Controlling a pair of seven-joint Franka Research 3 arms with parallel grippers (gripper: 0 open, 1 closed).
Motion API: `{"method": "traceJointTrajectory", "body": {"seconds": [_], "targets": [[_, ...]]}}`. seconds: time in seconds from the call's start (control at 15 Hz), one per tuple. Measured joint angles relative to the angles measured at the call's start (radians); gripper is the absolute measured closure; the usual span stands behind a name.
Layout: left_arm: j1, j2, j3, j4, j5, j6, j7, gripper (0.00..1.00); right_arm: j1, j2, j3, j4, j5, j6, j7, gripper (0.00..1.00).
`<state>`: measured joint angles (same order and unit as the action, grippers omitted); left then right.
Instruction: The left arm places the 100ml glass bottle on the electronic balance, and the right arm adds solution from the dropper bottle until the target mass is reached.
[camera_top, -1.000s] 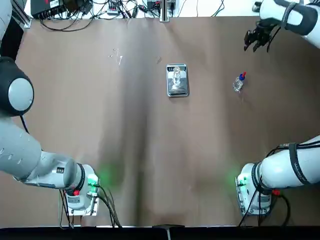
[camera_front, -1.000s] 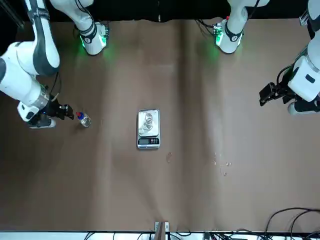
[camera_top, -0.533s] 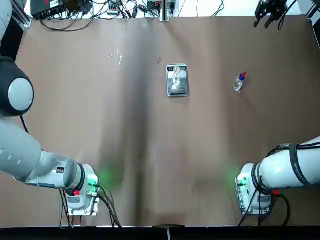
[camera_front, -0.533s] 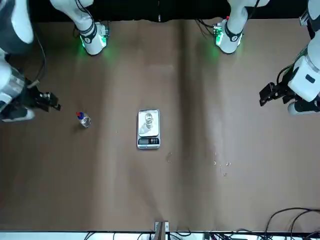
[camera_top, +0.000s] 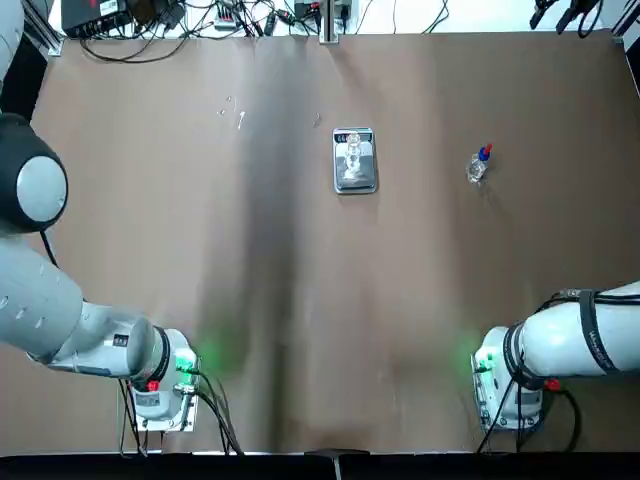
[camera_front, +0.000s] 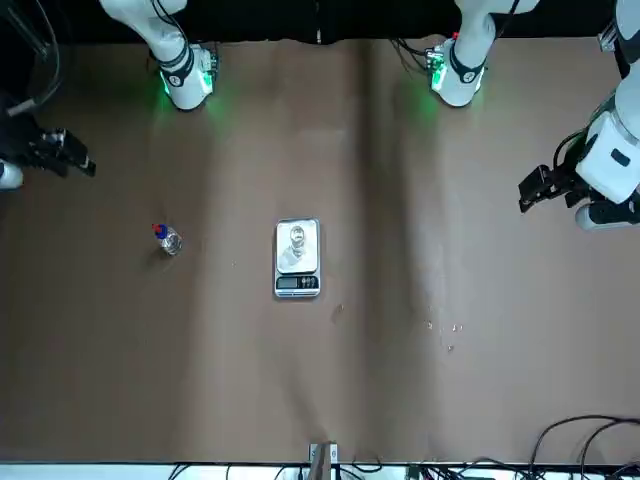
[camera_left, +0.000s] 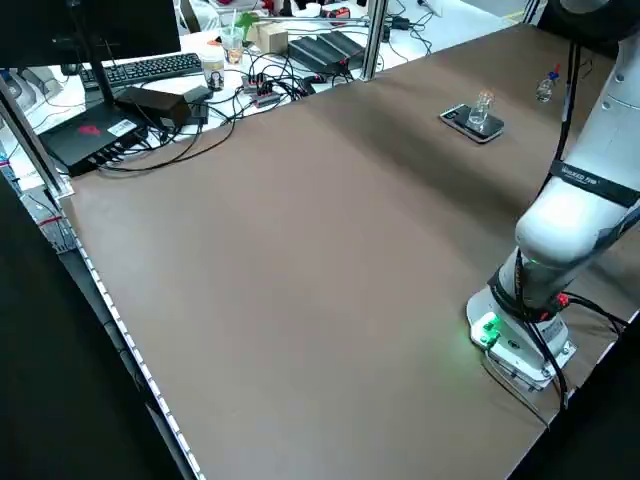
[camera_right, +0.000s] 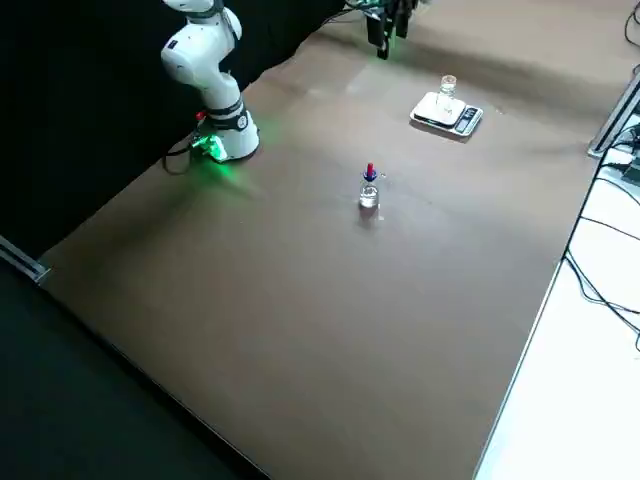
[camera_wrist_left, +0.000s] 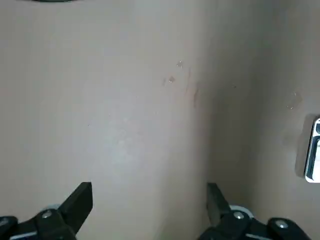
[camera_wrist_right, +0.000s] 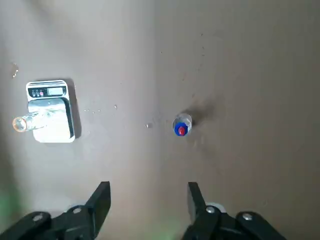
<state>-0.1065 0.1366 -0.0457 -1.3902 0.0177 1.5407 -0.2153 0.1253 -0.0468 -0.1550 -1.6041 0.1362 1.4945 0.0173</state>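
With the glass bottle (camera_right: 447, 88) on the balance (camera_right: 433, 112) at the front view's centre, dosing was apparently finished: the capped dropper bottle (camera_front: 168, 239) was left of centre, both grippers' (camera_wrist_left: 150, 200) (camera_wrist_right: 149, 197) fingers were parted, and only retreat was called for.

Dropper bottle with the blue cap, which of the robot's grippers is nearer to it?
Right. The right gripper is open above the dropper bottle's side of the table; the left gripper is beyond the balance, much farther off.
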Motion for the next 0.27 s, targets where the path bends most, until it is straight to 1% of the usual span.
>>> {"method": "traceJointTrajectory", "body": {"seconds": [0.27], "targets": [[0.0, 0.0, 0.0, 0.0, 0.0, 0.0, 0.0, 0.0, 0.003, -0.048, 0.015, 0.0, -0.035, -0.013, 0.019, 0.26]]}}
